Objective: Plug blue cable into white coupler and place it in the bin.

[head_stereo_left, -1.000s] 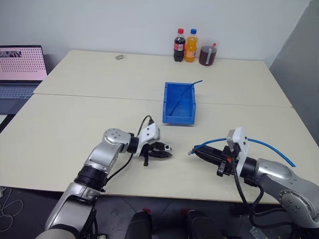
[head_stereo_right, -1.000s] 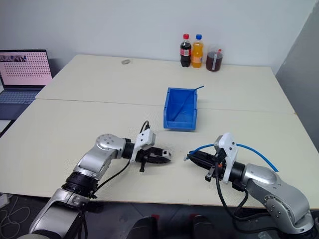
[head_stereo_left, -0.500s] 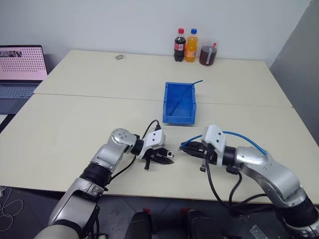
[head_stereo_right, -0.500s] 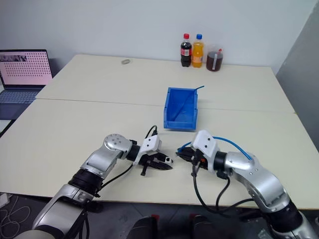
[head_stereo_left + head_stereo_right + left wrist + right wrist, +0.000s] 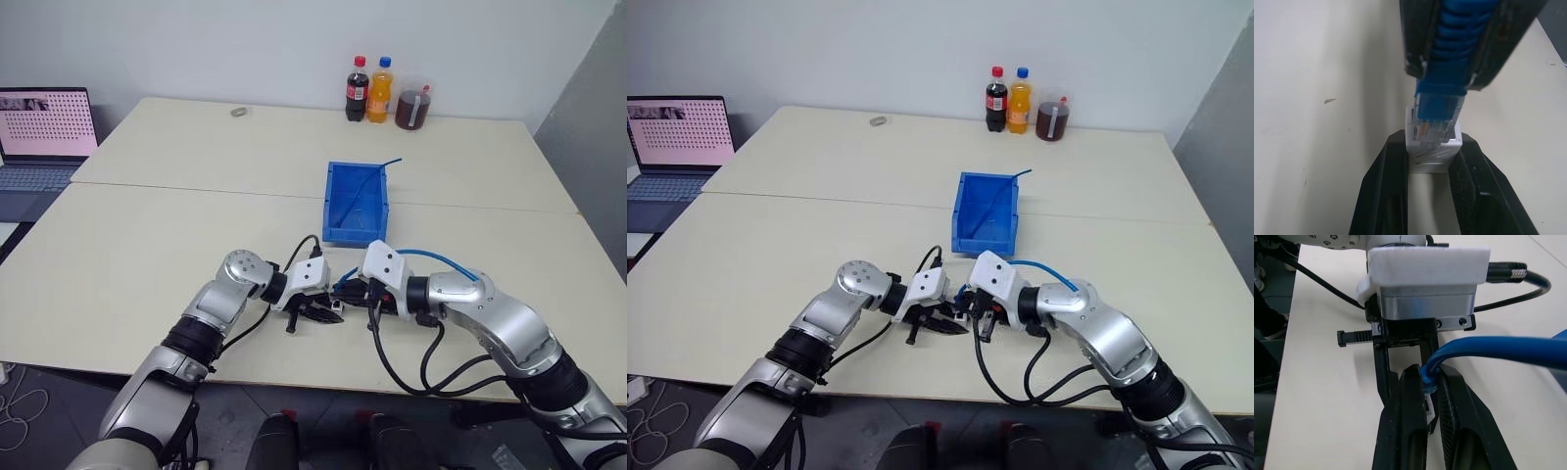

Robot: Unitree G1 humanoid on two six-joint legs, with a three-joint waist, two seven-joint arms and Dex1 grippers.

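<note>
Left wrist view: the white coupler [image 5: 1433,147] sits at frame centre, clamped between the left gripper [image 5: 1431,169]'s two fingers, socket facing up the frame. The blue cable [image 5: 1445,83]'s clear plug comes straight down from the top, pinched in the right gripper [image 5: 1471,63], its tip at or just inside the socket mouth; seating depth is unclear. Plug axis and socket axis look collinear, so the insertion should be a straight push. The bin [image 5: 356,203] sits above centre of the left eye view, beyond both grippers.

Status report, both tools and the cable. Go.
Left tool shut on white coupler. Right tool shut on blue cable, plug at coupler's socket. Bin behind, nothing between.
</note>
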